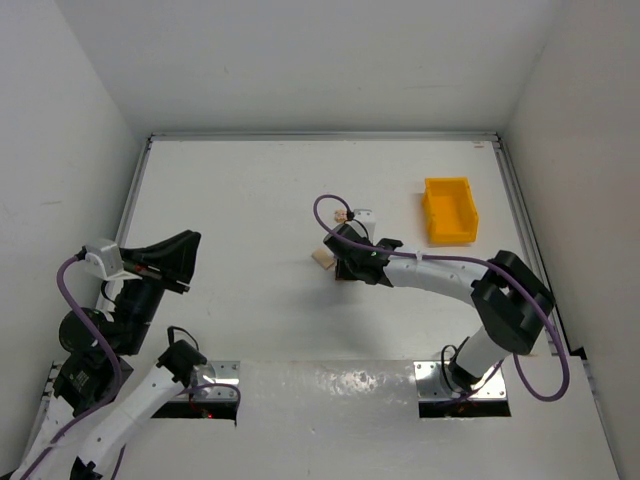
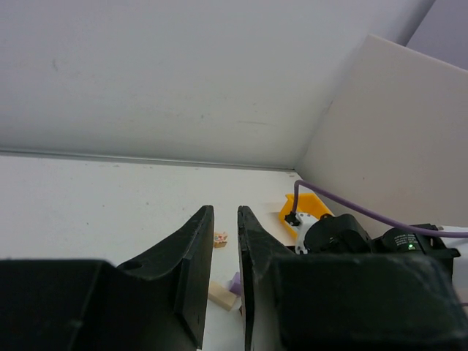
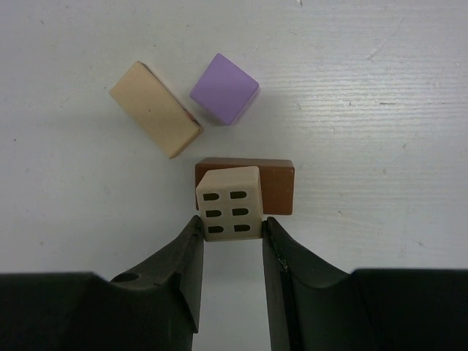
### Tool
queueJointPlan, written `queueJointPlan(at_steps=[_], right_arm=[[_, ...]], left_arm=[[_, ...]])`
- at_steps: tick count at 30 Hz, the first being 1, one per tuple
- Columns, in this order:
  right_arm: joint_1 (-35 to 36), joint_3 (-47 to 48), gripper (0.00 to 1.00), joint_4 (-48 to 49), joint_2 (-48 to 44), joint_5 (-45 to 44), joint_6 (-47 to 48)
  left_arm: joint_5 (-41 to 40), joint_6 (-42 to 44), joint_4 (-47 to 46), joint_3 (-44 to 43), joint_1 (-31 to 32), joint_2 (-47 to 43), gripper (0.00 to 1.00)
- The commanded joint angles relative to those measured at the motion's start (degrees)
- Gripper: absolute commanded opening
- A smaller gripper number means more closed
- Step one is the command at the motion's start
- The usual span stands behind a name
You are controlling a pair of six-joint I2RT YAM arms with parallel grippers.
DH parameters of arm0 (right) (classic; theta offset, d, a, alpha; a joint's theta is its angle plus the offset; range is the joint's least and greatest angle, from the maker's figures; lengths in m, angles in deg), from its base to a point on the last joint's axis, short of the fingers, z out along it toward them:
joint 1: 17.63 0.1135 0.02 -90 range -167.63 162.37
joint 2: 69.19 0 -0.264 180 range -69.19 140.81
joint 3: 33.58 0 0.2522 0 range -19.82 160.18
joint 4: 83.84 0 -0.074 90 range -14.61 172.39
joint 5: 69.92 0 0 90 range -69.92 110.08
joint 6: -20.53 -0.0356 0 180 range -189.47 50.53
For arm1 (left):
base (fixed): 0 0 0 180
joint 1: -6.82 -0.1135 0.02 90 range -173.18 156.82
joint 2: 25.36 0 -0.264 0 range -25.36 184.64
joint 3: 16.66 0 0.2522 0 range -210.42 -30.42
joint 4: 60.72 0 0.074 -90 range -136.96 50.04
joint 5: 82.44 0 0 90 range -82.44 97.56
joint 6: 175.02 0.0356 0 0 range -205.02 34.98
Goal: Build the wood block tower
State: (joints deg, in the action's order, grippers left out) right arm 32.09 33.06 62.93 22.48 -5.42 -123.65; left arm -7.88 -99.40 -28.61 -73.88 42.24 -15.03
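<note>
Both arms, left arm (image 1: 120, 415) & right arm (image 1: 440, 272), are white w/ black joints. A purple cable (image 2: 351, 205) runs along each. Left claw (image 2: 224, 212) & right claw (image 3: 231, 223) are black, w/ 2 pointy fingers. Shiny metal plates (image 1: 428, 372) sit under the bases. Tiny green light (image 2: 410, 246) on rt wrist.

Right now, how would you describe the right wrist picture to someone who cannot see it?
The right pincer grips a pale tan wooden block with six dark slots in front of a dark brown rectangular wooden block. Beyond them a light tan wooden slab and a purple wooden cube lie on the white table.
</note>
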Motion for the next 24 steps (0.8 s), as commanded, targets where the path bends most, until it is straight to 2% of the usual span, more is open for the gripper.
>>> queueJointPlan(at_steps=[1,24], right_arm=[[0.6,1.2,0.30,2.1,0.2,-0.7,-1.0],[0.5,0.1,0.31,1.7,0.1,-1.0,-2.3]], left_arm=[[-0.2,0.6,-0.5,0.0,0.7,-0.1,0.18],[-0.1,0.7,-0.3,0.0,1.2,0.0,0.17]])
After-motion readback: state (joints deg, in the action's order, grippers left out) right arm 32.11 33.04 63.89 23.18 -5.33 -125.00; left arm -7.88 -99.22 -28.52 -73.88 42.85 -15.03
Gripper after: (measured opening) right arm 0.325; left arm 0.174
